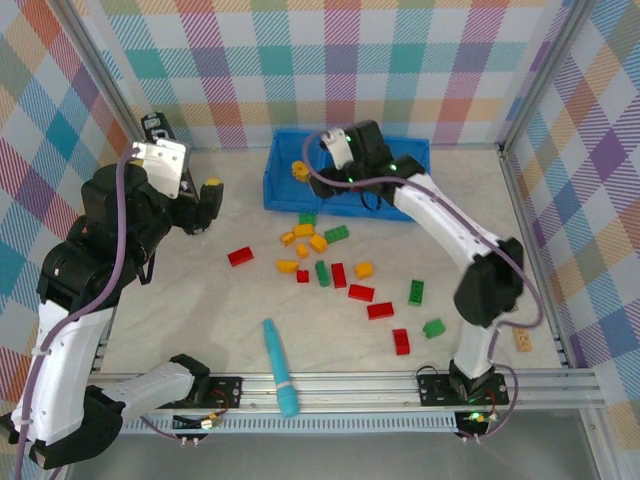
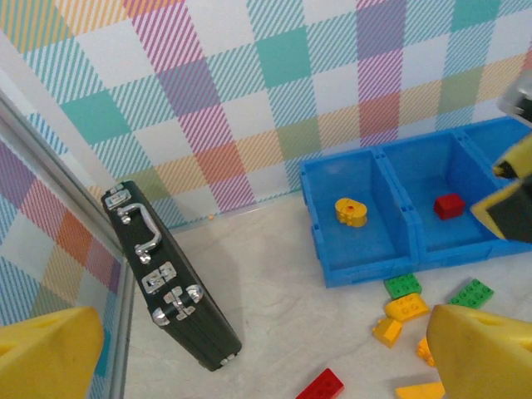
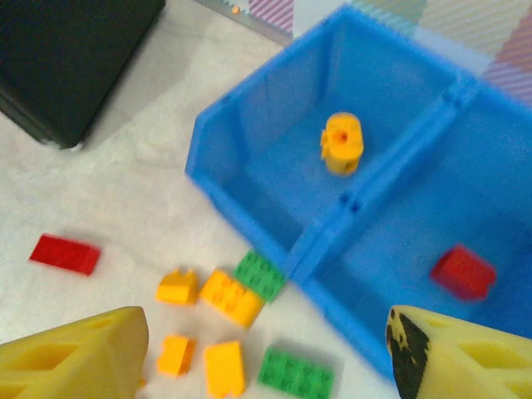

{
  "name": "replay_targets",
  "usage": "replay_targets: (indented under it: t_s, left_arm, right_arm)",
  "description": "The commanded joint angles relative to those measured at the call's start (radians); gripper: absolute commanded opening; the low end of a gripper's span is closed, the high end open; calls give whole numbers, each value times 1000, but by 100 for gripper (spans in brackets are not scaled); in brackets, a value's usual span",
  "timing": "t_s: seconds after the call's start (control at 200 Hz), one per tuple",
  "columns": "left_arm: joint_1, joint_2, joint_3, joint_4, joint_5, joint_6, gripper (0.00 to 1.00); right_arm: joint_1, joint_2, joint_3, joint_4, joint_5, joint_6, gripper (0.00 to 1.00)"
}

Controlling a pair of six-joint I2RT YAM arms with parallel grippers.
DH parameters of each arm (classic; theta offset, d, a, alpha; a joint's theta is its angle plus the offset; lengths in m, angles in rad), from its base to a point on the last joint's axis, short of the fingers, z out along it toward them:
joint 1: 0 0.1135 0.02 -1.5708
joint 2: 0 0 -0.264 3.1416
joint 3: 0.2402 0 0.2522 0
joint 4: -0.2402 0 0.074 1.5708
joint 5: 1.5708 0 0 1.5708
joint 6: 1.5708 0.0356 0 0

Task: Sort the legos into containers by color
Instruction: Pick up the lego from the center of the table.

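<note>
Legos (image 1: 361,292) lie scattered on pale tabletop (image 1: 180,310) inside pastel plaid walls (image 1: 350,60).

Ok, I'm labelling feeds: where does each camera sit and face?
Top external: above, behind the bases, looking down at table; left arm, right arm.
Left wrist: low, facing black case and blue bin; left hand at bottom.
Right wrist: above blue bin, looking down; right hand at bottom.
Both wrists share the yellow brick.
</note>
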Motion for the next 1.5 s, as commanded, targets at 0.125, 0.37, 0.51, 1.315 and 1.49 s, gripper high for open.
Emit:
replay_targets:
  t_s: [0.125,0.37,0.51,1.315,1.49]
  left_arm:
    - [-15,-18,21,3,62,-10,100]
    - [-15,0,1,6,66,-10,100]
    - [-15,8,2,12,57,-10,100]
    - [-14,71,83,-53,53,-6,100]
    - [-15,86,88,-47,46,-1,100]
  right_arm:
    - [3,-232,-408,-68,21,225,75]
    - [3,-384,-751,59,-10,404,75]
    - [3,-359,-810,115,-23,424,82]
    - [1,-40,-687,137,78,377,56]
    - [1,-54,-689,104,81,355,45]
